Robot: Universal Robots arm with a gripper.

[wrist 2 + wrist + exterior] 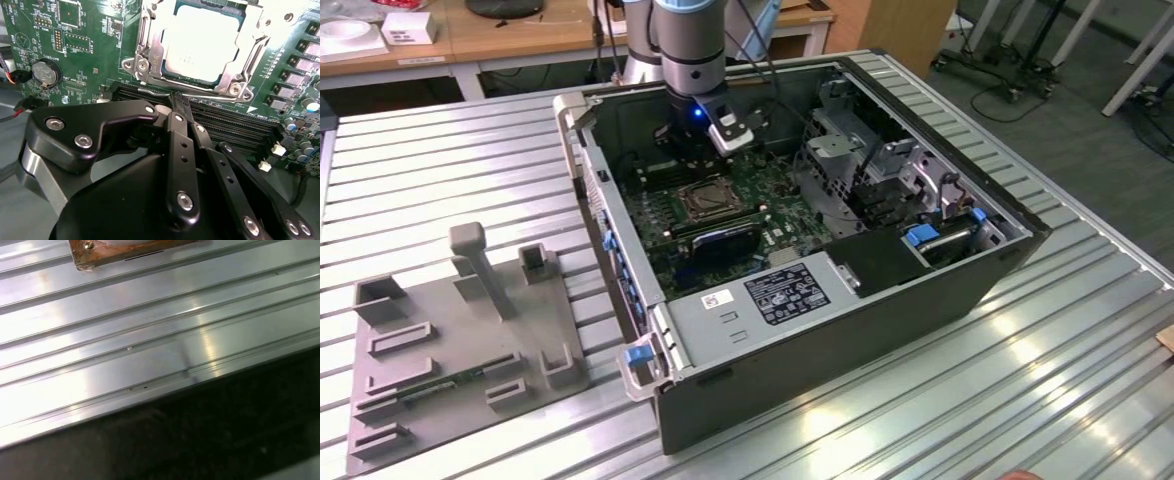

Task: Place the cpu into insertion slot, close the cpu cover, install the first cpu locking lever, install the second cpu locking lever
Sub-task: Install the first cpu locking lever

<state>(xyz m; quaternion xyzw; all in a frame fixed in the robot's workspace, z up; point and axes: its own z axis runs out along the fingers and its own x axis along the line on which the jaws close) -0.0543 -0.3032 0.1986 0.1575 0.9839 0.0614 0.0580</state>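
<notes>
A robot arm's gripper [179, 102] stood inside an open computer case [881, 340], its fingers pressed together with nothing between them. The cpu [200, 45] sat in the insertion slot [707, 200], with the cpu cover [150, 55] lying down around it. The fingertips hovered just beside the insertion slot, over the black memory slots [235, 125] (no lever catch could be made out). This looked like lever work, which likely called for a steady, shallow push that stayed clear of the cpu.

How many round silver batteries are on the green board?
1. In the second wrist view the battery sits on the green board, apart from the socket. The black gripper could hide others.
</notes>
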